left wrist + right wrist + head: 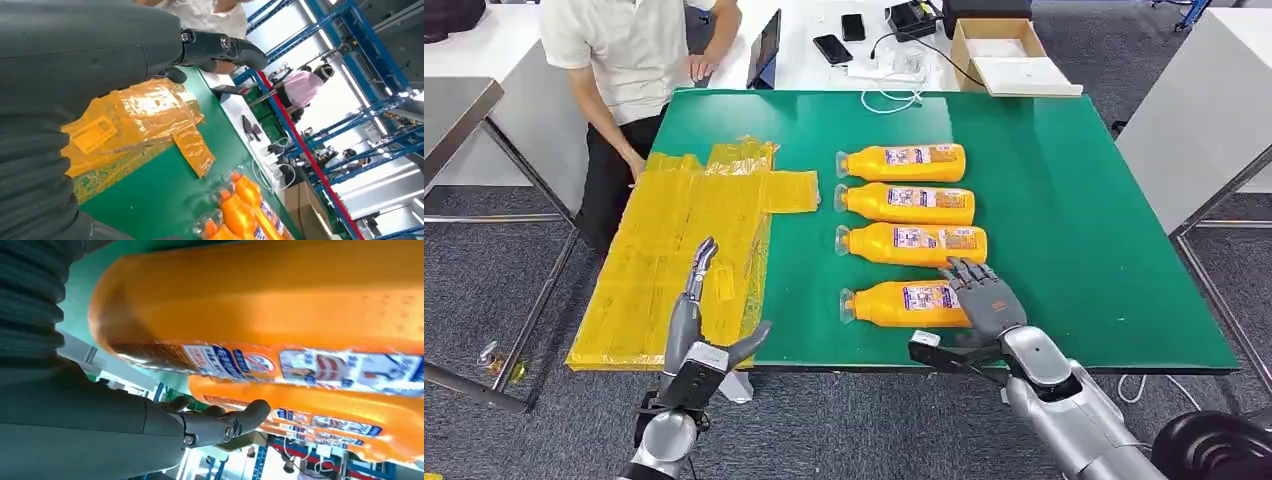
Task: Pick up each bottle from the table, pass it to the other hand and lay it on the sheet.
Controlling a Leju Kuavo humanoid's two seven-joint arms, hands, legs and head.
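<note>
Several orange bottles lie side by side on the green table (1074,230), caps pointing left. The nearest bottle (902,304) lies close to the front edge. My right hand (986,299) is at its base end, fingers spread over the bottle and thumb apart toward the table edge, not closed on it. The right wrist view has this bottle (275,300) close above my right hand's fingers. My left hand (701,325) is open, fingers pointing away, above the near edge of the yellow sheet (684,230). The left wrist view looks past my left hand's fingers (215,47) to the sheet (135,110) and bottles (245,210).
A person (639,60) stands at the table's far left corner, one hand by the sheet. Behind the table a white desk holds a laptop (764,48), phones (832,48), cables and a cardboard box (999,50). Metal table frames stand left and right.
</note>
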